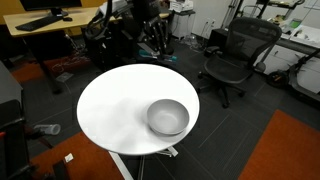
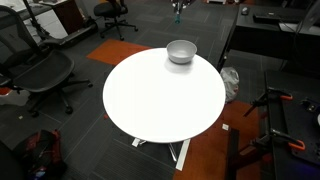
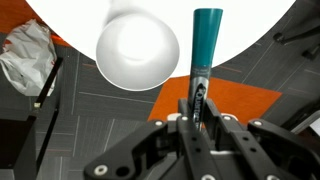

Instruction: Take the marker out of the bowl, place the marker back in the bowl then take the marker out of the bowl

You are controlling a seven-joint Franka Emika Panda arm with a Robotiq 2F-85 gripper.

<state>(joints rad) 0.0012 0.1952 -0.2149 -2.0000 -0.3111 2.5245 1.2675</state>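
In the wrist view my gripper (image 3: 198,100) is shut on the marker (image 3: 206,40). The marker's dark barrel sits between the fingers and its teal-blue end points away from me, over the edge of the round white table (image 3: 240,30). The matte grey bowl (image 3: 137,45) lies below and to the left of the marker, apart from it, and nothing shows inside it. Both exterior views show the bowl (image 1: 167,117) (image 2: 181,51) standing near the rim of the table (image 1: 115,100) (image 2: 160,100). The gripper hangs well above the table and is hard to make out there.
Black office chairs (image 1: 232,55) (image 2: 40,70) stand around the table. A wooden desk (image 1: 40,20) is behind it. A crumpled white bag (image 3: 25,55) lies on the floor beside the table, and orange carpet (image 3: 215,100) is under the gripper.
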